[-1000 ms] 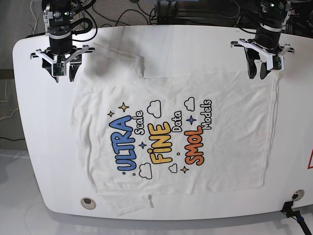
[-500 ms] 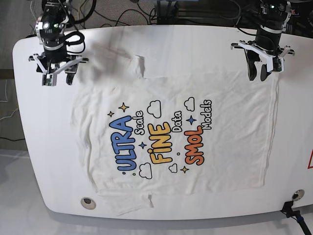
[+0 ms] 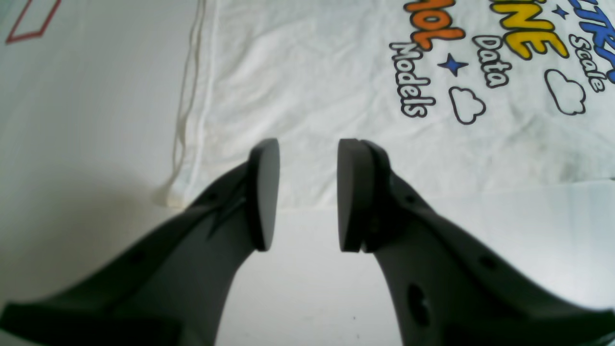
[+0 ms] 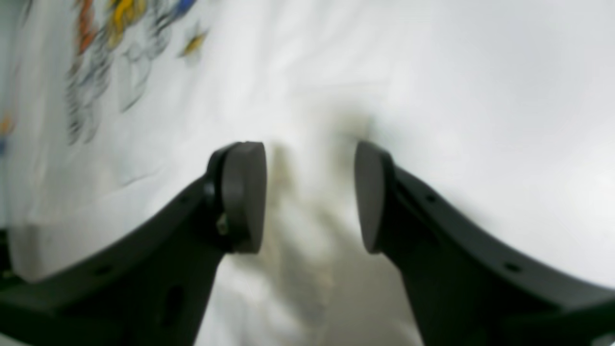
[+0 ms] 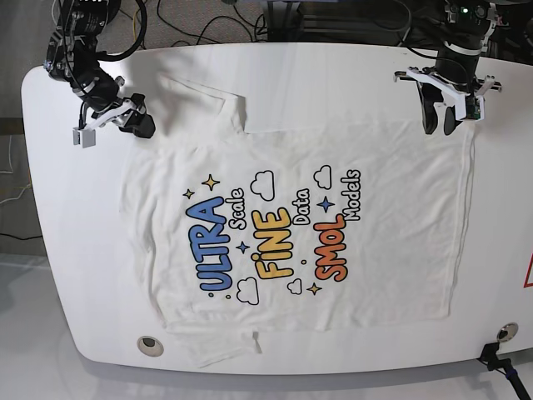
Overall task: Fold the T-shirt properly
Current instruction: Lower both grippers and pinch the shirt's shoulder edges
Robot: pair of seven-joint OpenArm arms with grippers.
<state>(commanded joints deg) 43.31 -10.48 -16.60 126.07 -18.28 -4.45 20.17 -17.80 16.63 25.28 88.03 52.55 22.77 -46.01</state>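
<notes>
Spread nearly flat on the tabletop (image 5: 67, 250), print side up, with the lettering turned sideways in the base view: so lies the T-shirt (image 5: 391, 233). Runs across most of the surface, with the plain hem (image 5: 462, 225) toward the left arm's side and the sleeves toward the right arm's side. Shows one sleeve (image 5: 204, 104) stretching out at the upper left of the base view and the other (image 5: 221, 346) at the lower left, near the front rim.

At the upper right of the base view, near the shirt's upper hem corner, see the left tool (image 5: 439, 131). Has its fingers clearly apart, pointing down toward the cloth, with nothing held between them. In the left wrist view, shows the shirt's long side edge passing behind the fingers, the corner off to one side and bare white surface beyond. Cannot tell from these views of any light touch on the cloth.

At the upper left of the base view, beside the outstretched sleeve and the shoulder area, find the right tool (image 5: 115, 133). Holds its fingers wide apart too, tilted rather than square to the shirt. In the right wrist view, shows blurred, rumpled white fabric in the gap, unclamped. Cannot tell about contact there.
</notes>
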